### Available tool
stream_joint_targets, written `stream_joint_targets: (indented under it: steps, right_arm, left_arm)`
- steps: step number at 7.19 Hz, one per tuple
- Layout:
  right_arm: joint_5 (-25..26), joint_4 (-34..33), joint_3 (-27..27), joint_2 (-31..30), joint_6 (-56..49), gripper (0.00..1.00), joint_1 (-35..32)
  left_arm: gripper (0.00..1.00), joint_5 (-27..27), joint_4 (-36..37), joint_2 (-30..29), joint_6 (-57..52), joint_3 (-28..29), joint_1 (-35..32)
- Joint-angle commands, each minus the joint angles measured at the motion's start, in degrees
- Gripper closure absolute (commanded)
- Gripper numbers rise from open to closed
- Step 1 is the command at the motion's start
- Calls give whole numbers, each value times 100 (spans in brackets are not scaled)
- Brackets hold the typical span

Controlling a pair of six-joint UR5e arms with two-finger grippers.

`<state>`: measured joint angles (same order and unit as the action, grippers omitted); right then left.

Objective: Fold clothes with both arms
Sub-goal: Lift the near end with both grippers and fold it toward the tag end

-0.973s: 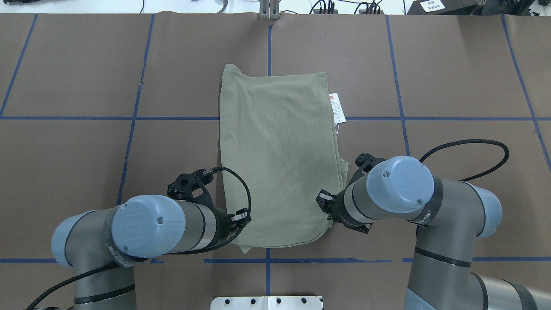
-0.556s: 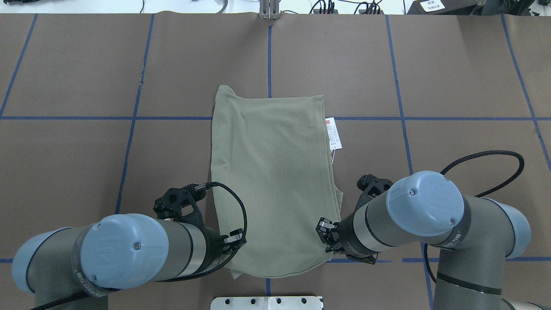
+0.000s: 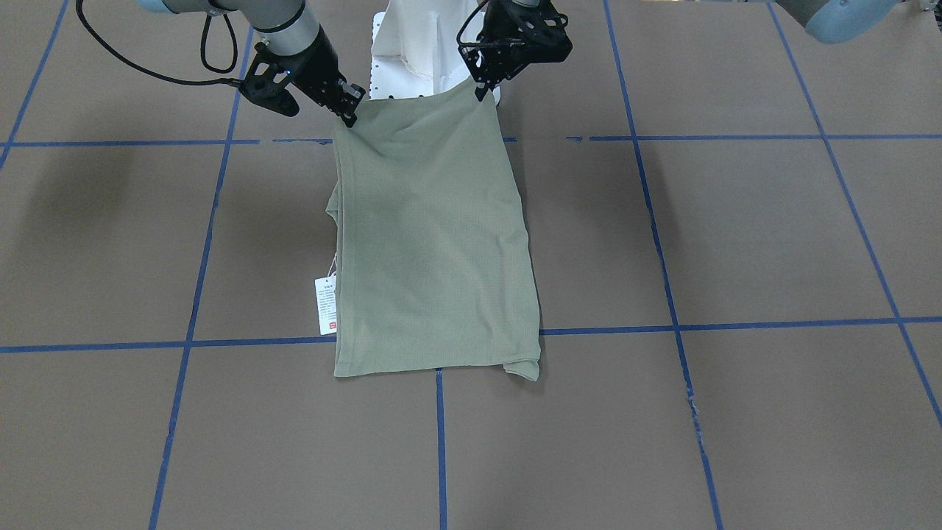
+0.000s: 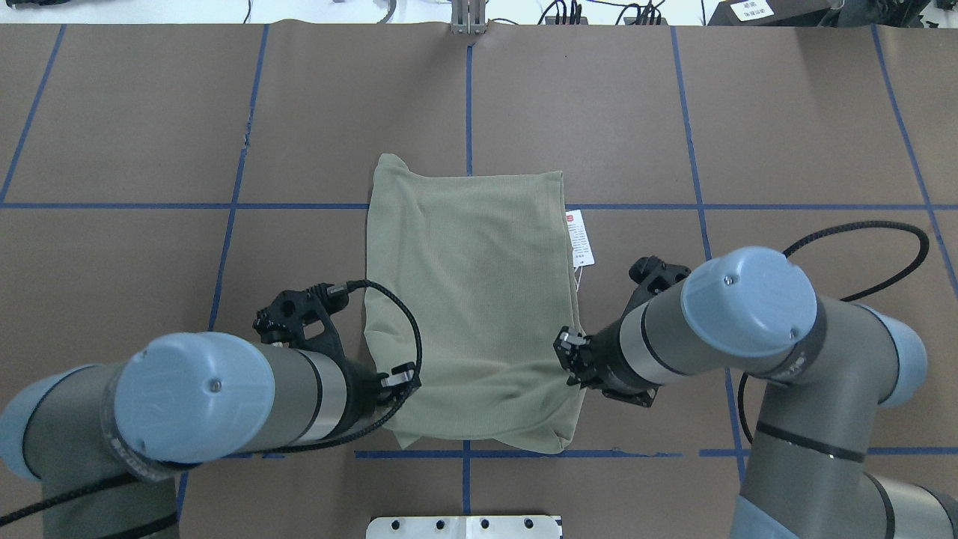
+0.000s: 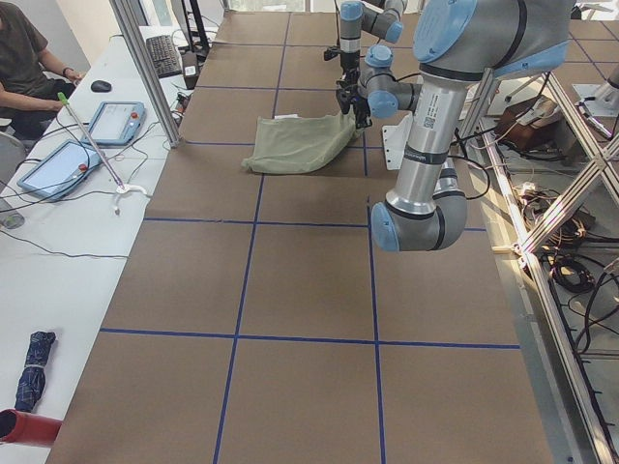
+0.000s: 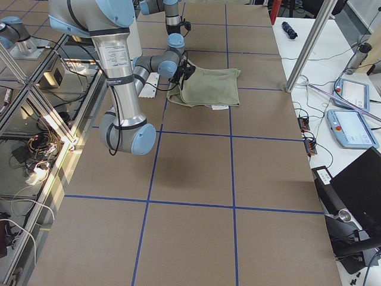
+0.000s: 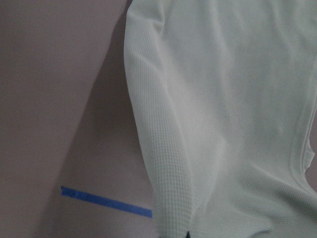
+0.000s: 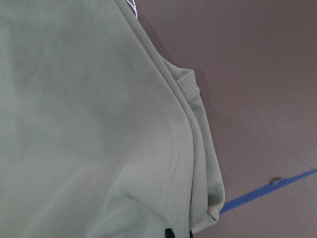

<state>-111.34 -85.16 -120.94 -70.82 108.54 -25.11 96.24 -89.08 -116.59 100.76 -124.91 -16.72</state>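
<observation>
The sage-green shirt (image 4: 471,299), folded into a long rectangle, lies on the brown table with its far end flat. Its white hang tag (image 4: 582,238) sticks out from its right edge and also shows in the front-facing view (image 3: 326,305). My left gripper (image 4: 397,382) is shut on the shirt's near left corner. My right gripper (image 4: 569,359) is shut on the near right corner. In the front-facing view both grippers, the left gripper (image 3: 482,88) and the right gripper (image 3: 347,110), hold that near edge lifted off the table, and the cloth (image 3: 434,235) slopes down from it. Both wrist views show only cloth (image 7: 223,124) (image 8: 89,124) and table.
The white pedestal base (image 4: 464,526) stands just behind the lifted edge. Blue tape lines (image 4: 236,206) grid the brown table. In the exterior left view a side table with tablets (image 5: 114,121) and a seated person (image 5: 19,58) lie beyond the table's far side.
Both grippers first dragged the shirt toward the robot. They have since moved up a little with the near edge held, so the near cloth bunches and hangs under them. The far edge has stayed put lately.
</observation>
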Motion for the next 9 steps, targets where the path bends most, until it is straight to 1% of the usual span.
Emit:
stream_joint_targets:
  steps: [1, 2, 3, 4, 5, 6, 7, 8, 9]
  right_arm:
    - [-19, -1, 621, 610, -322, 100, -825]
    - [-28, -1, 894, 787, -377, 100, -1064]
    - [-28, -1, 1297, 1059, -482, 100, -1275]
    - [-28, 17, 1832, 1401, -526, 100, -1364]
    - [-28, 382, 2420, 1648, -518, 100, -1487]
    - [-37, 882, 2983, 1746, -509, 100, -1575]
    - [-54, 1078, 3485, 1965, -526, 100, -1646]
    - [-63, 1237, 4099, 2297, -518, 100, -1716]
    - [-63, 1621, 4610, 2396, -544, 63, -1830]
  left_arm:
    - [100, 279, -231, -301, -362, 507, -820]
    - [100, 308, -677, -442, -408, 1034, -1076]
    - [100, 308, -1308, -470, -417, 1604, -1331]
    - [100, 308, -1749, -635, -417, 2184, -1577]
    - [100, 308, -2023, -898, -417, 2834, -1762]
    - [100, 308, -2243, -1066, -443, 3302, -1912]
    - [100, 308, -2420, -1224, -635, 3681, -2061]
    - [100, 308, -2474, -1496, -654, 4058, -2272]
    - [1, 290, -2491, -1855, -872, 4689, -2448]
